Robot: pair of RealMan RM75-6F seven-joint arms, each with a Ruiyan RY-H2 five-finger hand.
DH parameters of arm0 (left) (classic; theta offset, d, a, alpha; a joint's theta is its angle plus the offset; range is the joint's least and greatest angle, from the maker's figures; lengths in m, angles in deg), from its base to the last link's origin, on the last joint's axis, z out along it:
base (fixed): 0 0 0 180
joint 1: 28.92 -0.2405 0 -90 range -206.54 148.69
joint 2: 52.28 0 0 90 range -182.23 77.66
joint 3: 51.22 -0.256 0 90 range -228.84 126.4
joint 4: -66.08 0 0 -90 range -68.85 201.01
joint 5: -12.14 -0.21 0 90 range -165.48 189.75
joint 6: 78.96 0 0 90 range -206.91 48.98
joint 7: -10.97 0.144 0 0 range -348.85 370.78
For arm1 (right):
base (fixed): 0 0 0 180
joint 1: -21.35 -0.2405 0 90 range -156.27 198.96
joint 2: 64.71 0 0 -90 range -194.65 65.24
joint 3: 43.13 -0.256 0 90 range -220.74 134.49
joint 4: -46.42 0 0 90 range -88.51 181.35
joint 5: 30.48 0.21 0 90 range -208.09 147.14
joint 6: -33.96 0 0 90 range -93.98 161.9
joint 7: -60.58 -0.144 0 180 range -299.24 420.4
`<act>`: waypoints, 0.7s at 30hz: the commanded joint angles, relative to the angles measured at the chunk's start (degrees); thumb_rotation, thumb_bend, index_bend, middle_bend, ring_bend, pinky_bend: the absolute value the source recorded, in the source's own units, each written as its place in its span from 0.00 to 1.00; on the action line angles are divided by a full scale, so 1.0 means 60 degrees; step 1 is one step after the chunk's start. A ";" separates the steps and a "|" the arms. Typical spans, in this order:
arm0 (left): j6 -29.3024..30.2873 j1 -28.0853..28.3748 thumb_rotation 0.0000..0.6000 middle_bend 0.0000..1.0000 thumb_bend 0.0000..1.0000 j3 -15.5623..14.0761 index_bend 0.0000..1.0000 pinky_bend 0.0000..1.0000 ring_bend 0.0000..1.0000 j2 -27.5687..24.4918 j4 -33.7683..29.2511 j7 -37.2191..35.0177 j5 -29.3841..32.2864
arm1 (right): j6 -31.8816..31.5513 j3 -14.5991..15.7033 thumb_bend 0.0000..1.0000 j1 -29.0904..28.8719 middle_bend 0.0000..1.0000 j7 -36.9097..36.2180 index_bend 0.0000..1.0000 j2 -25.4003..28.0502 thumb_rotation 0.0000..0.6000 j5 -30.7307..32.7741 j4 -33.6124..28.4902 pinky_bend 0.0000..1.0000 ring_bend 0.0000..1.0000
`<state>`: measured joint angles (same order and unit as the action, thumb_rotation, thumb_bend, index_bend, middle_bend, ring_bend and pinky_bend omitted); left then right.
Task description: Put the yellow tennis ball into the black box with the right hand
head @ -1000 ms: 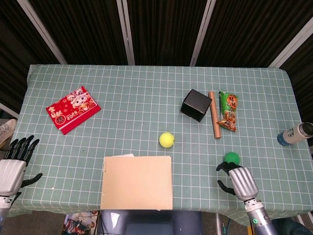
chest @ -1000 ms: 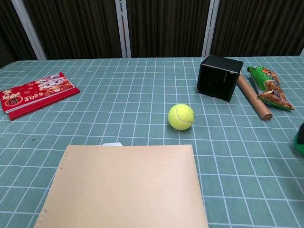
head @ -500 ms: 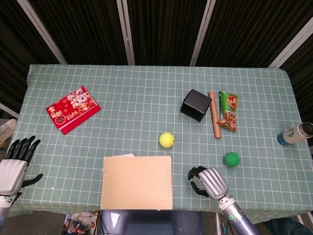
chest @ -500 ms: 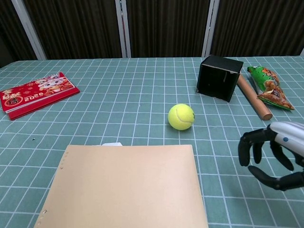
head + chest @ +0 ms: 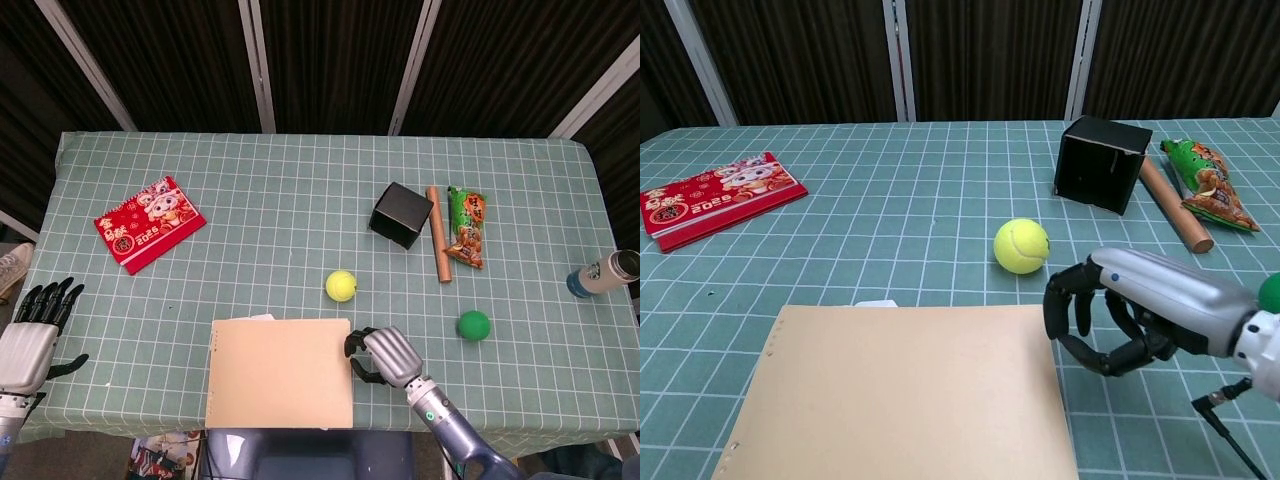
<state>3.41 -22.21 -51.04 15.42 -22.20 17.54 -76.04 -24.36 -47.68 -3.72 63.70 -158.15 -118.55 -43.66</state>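
Note:
The yellow tennis ball [image 5: 341, 285] [image 5: 1021, 246] lies on the green checked cloth near the table's middle. The black box [image 5: 402, 214] [image 5: 1100, 163] sits behind it to the right, tipped with its opening facing the ball's side. My right hand [image 5: 384, 356] [image 5: 1120, 310] hovers low over the table just in front and to the right of the ball, fingers curled but apart, holding nothing. My left hand [image 5: 30, 335] hovers over the table's near left edge, fingers spread and empty.
A tan notebook [image 5: 281, 386] [image 5: 905, 395] lies right beside my right hand. A green ball [image 5: 473, 324] sits to the right. A wooden stick [image 5: 438, 247] and a green snack bag [image 5: 466, 226] lie past the box. A red booklet [image 5: 149, 222] is far left, a bottle [image 5: 604, 272] far right.
My right hand has swept leftwards along the table's near side, from beside the green ball to a spot just in front of the tennis ball. The left hand has stayed put.

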 commanded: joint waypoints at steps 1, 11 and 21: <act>-0.0026 0.0018 1.00 0.00 0.07 0.0018 0.00 0.00 0.00 0.0009 -0.0026 0.0049 0.0038 | 0.0243 -0.0291 0.52 -0.0267 0.51 0.0039 0.51 -0.0302 1.00 0.0415 0.0158 0.74 0.49; -0.0023 0.0032 1.00 0.00 0.07 0.0198 0.00 0.00 0.00 0.0192 0.0092 0.0432 0.0368 | -0.0128 -0.0864 0.52 -0.0411 0.51 0.0309 0.51 -0.1483 1.00 0.1504 0.0865 0.74 0.49; -0.0285 0.0153 1.00 0.00 0.07 0.0239 0.00 0.00 0.00 0.0236 0.0131 0.0490 0.0555 | -0.0162 -0.1024 0.52 -0.0672 0.51 0.0274 0.51 -0.2375 1.00 0.1963 0.1435 0.74 0.49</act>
<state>1.75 -21.33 -49.63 16.81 -21.43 20.45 -72.75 -25.12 -53.81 -7.61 65.46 -171.95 -107.02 -35.31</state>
